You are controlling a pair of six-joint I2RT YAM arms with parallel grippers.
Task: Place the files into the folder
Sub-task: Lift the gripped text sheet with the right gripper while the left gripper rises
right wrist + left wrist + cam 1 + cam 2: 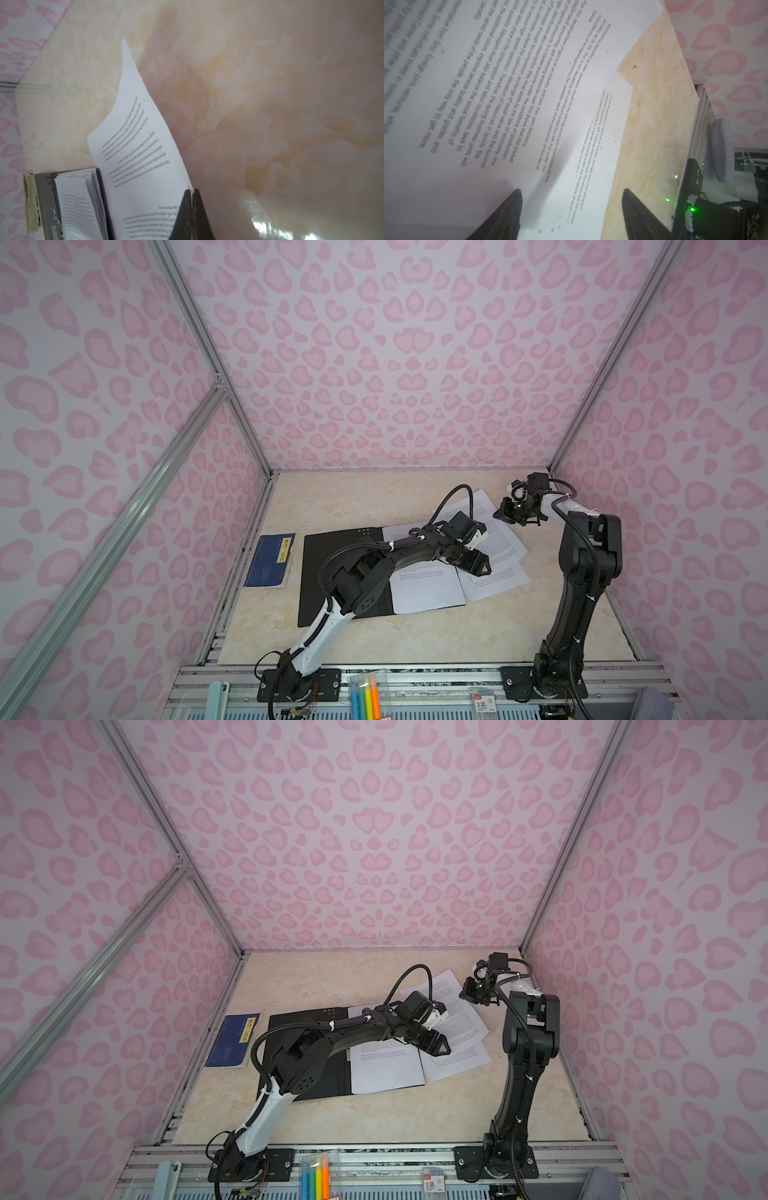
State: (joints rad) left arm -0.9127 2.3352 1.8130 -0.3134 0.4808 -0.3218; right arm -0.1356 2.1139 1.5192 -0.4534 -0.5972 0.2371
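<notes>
The folder (pixel 332 543) (pixel 299 1021) lies open on the table, black inside up, in both top views. White printed files rest on its right half (pixel 428 589) (pixel 386 1069), and more files (pixel 498 539) (pixel 461 1019) fan out to the right of it. My left gripper (pixel 482 568) (pixel 442 1048) (pixel 571 190) hovers open just above these overlapping sheets (pixel 508 104), holding nothing. At the far right, my right gripper (pixel 497 514) (pixel 462 994) (pixel 192 190) is shut on the edge of one sheet (pixel 141 145), which curls up off the table.
A dark blue booklet (pixel 270 560) (pixel 232 1040) with a yellow label lies left of the folder, near the left wall. A pack of coloured markers (pixel 365 697) and a grey cloth (pixel 652 703) (pixel 721 149) sit at the front rail. Pink-patterned walls enclose the table.
</notes>
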